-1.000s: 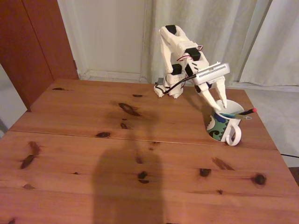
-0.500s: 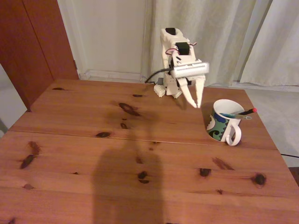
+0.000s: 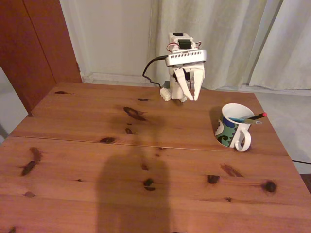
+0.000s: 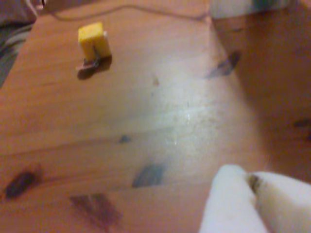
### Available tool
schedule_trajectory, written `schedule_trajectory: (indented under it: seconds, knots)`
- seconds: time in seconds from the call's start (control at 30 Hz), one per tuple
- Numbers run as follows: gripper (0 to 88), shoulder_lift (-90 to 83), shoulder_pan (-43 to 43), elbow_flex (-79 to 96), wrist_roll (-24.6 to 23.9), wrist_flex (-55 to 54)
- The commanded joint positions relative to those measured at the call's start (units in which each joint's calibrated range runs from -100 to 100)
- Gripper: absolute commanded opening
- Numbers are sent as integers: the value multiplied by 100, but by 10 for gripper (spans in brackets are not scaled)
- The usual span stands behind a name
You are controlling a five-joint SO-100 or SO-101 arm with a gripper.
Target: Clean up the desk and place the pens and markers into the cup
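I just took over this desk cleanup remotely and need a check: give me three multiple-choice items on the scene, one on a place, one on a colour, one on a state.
1. In the fixed view the cup stands:
A. right of the arm's base
B. at the desk's left edge
C. at the near edge

2. The tip of the pen sticking out of the cup is:
A. yellow
B. red
C. white

3. The tool is:
A. shut on a pen
B. wide open
C. shut, holding nothing

Key: A, the cup sits right of the base; B, the tip shows red; C, the fingertips meet in the wrist view.
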Motion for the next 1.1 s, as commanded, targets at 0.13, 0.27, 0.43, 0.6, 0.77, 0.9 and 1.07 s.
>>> schedule_trajectory:
  seconds: [0.13, 0.27, 0.43, 0.6, 0.77, 0.9, 1.07]
  knots:
    - [8, -442, 257, -20, 29, 20]
    - [8, -376, 281, -20, 50, 46]
    - [8, -368, 482, 251, 338, 97]
    - [8, -368, 442, 665, 594, 106]
    - [8, -368, 474, 756, 474, 183]
    - [8, -368, 442, 485, 521, 1302]
    - [8, -376, 434, 124, 495, 2248]
